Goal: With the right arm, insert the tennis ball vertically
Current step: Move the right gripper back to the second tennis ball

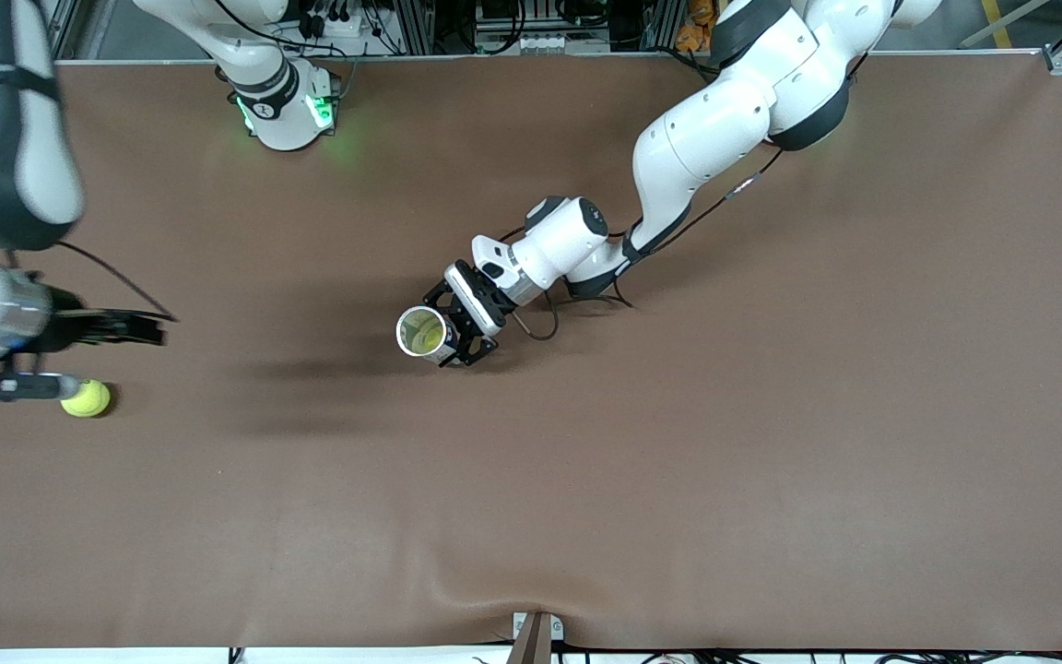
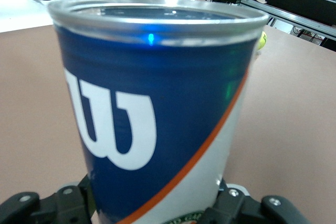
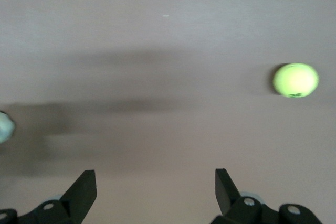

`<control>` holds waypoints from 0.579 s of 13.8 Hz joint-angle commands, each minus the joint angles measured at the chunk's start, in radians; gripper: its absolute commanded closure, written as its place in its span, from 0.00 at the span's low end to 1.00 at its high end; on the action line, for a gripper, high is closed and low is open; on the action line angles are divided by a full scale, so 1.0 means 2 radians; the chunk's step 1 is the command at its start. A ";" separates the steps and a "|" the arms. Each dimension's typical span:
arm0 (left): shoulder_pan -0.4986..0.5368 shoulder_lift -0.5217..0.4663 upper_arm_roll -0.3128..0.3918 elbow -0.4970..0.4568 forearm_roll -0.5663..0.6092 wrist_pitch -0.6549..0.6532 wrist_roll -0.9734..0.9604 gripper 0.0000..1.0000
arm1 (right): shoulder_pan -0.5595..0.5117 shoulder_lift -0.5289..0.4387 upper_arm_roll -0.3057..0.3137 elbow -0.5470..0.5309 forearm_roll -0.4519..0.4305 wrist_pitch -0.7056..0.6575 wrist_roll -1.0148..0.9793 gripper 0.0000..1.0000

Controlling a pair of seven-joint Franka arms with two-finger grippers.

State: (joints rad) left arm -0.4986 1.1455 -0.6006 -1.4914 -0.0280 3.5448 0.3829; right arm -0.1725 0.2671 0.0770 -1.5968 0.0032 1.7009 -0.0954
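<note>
The right pincer (image 3: 152, 192) hangs spread wide and empty at the left edge of the front view, above the desk (image 1: 678, 480). It is still well above the tennis ball (image 1: 87, 398), which lies loose on the desk at that view's lower left. Near the frame's centre, the left pincer (image 1: 459, 323) is clamped round the can (image 1: 424, 332), mouth up. The step looks like the reach for the ball. Next, the right pincer must centre over the ball, descend and close.

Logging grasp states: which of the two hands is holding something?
The left hand, clamped around the blue-and-white tennis-ball can; the right hand is open and empty.
</note>
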 commanded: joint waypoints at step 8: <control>-0.012 0.002 0.004 0.009 -0.017 0.003 -0.003 0.18 | -0.139 0.072 0.011 -0.028 -0.081 0.159 -0.186 0.00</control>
State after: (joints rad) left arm -0.5027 1.1455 -0.6004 -1.4898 -0.0351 3.5450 0.3830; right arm -0.3844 0.3742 0.0766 -1.6320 -0.1389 1.9355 -0.3859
